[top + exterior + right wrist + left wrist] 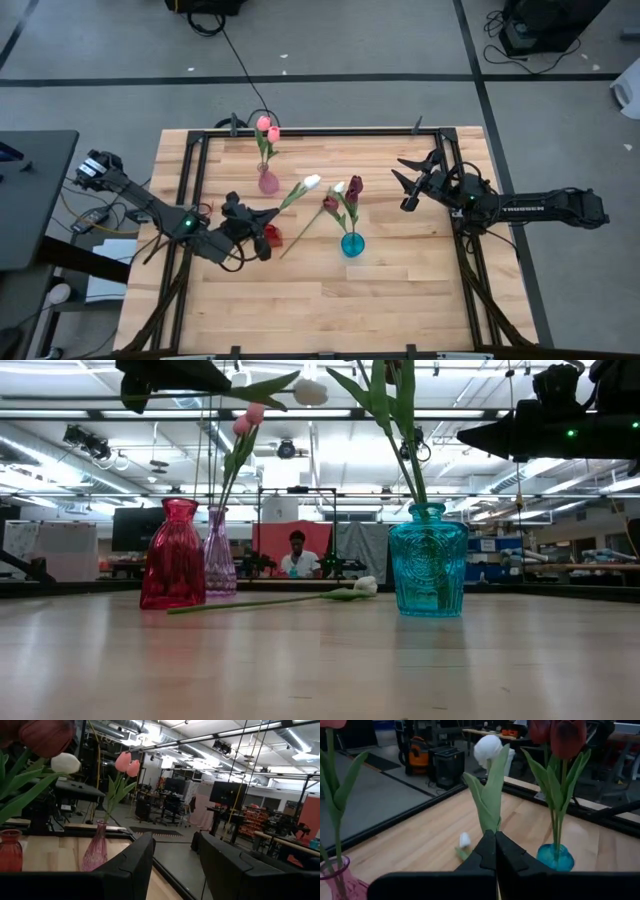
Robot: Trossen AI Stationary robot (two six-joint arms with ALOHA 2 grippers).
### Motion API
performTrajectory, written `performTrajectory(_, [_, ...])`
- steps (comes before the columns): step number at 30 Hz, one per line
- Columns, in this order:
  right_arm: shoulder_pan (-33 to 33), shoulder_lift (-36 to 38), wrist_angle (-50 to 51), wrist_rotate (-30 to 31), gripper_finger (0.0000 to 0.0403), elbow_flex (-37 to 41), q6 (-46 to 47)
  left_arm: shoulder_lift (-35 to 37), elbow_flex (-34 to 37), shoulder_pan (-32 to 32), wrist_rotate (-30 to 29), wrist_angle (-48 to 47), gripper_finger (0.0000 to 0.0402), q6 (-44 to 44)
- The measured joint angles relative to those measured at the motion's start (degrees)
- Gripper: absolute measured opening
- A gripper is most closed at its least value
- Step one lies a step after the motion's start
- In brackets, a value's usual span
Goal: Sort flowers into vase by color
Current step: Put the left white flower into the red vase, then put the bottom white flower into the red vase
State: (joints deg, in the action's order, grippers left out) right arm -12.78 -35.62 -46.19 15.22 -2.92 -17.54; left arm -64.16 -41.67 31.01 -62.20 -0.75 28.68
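White tulip (311, 182) pinched and lifted above the table (400, 290), not yet in a vase.

The left tool (272, 213) is pressed tight on its stem near the empty red vase (271, 234), its likely home; next comes carrying it sideways, still level, and opening. Right tool (408, 184) waits spread. Three vases; maroon tulips (352, 187) in teal (352, 244), two pink (267, 128) in pink-tinted (268, 181), second white tulip (339, 187) lying flat.

Tulips: two pink (267, 127), two white (312, 182), maroon (354, 186) at least two, exact count unclear. Vases: three, one pink (268, 181), one red (271, 234), one teal (352, 243).
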Motion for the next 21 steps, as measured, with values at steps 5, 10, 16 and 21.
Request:
performTrajectory(5, [0.00, 0.02, 0.00, 0.00, 0.0169, 0.00, 0.00, 0.01, 1.33, 1.12, 3.39, 1.32, 0.0000, 2.00])
performTrajectory(10, [0.00, 0.00, 0.00, 0.00, 0.0169, 0.00, 0.00, -1.40, 6.75, 1.31, 17.46, 10.58, 0.0000, 6.95])
performTrajectory(16, [0.00, 0.02, -0.02, -0.17, 0.0169, 0.00, 0.02, -7.65, 8.55, 2.25, 24.87, 14.72, 0.0000, 16.79])
performTrajectory(21, [0.00, 0.01, -0.02, -0.37, 0.0169, 0.00, 0.04, -12.51, 8.52, 3.98, 25.43, 14.62, 0.0000, 21.60])
